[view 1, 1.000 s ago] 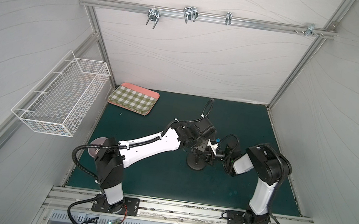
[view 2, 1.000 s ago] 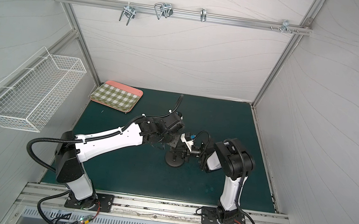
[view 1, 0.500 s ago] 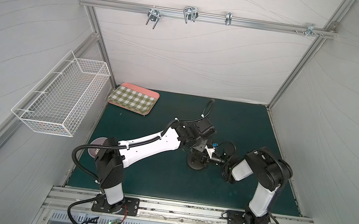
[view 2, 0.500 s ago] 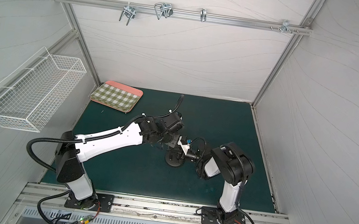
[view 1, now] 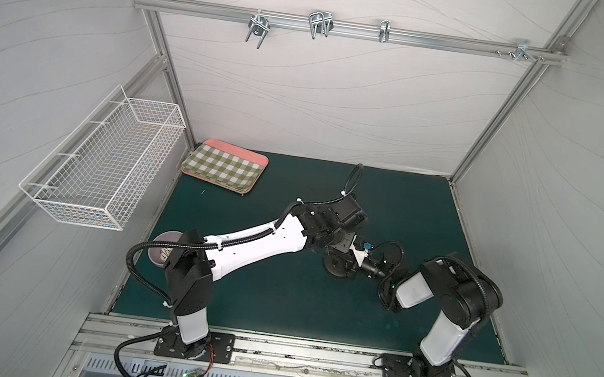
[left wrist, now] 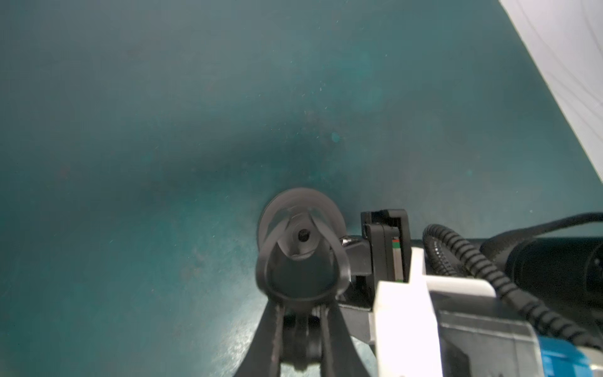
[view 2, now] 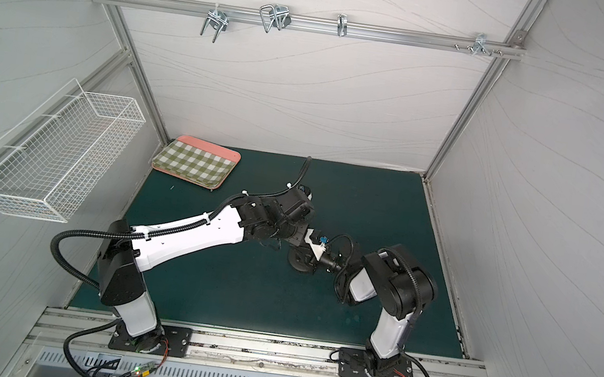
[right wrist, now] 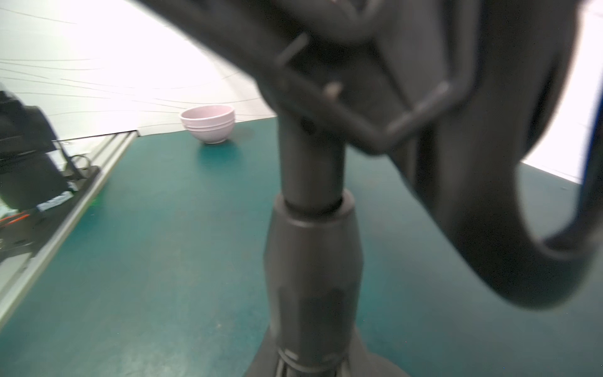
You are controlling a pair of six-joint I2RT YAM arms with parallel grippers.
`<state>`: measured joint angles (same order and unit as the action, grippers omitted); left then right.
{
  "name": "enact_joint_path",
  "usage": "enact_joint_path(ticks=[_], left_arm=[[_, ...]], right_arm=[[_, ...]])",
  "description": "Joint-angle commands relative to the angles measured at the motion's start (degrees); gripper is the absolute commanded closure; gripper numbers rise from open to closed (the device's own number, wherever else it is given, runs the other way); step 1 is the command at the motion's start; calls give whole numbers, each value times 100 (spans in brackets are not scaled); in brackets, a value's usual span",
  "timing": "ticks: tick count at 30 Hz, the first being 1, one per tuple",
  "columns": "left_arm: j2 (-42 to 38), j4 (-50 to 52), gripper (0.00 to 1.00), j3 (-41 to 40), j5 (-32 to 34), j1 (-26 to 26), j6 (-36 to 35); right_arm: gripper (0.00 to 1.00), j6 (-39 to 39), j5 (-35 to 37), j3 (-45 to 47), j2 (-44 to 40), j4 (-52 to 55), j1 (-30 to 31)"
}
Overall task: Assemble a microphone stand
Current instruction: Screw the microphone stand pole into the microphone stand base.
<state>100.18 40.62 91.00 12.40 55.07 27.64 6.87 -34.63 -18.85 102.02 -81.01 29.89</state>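
Stand sits mid-mat on the green mat, upright, between the two arms. Base is flat on the mat, with a thicker sleeve rising from it and the thinner rod going down into the sleeve's top. A thin dark gap shows at that joint, so I can't tell if it's fully seated.

Left gripper comes in from above, jaws closed on the bottom of the U clip. The wrist view looks straight down the rod axis onto the base.

Right gripper comes in from the side, low down, jaws closed. It looks like it is pinching the stand's lower stem just above the base, but the contact is blurred in the right wrist view.

Step in hand is probably seating or tightening the rod into the base; the parts look joined but not confirmed tight.

To do it well:
- Keep the rod vertical and in line with the sleeve.
- Turn or push only along that axis, with no sideways pull from the clip.
- The clip looks thin and springy, so it may flex or slip under a hard twist. Short turns are safer.
- The right side should hold the lower part steady and keep the base flat.
- Release only once the gap at the joint closes.
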Motion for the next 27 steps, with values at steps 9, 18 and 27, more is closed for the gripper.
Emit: enact_joint_path(ticks=[9,18,27], left_arm=[[342,-73,95,629,-178,101,-116],[537,-51,95,768,-129,101,-258],[608,-41,95,714,-128,101,-281]], right_arm=[[88,75,648,51,-27,171,-308],[87,69,811,-26,144,168,-308],[87,41,783,-84,449,161,-271]])
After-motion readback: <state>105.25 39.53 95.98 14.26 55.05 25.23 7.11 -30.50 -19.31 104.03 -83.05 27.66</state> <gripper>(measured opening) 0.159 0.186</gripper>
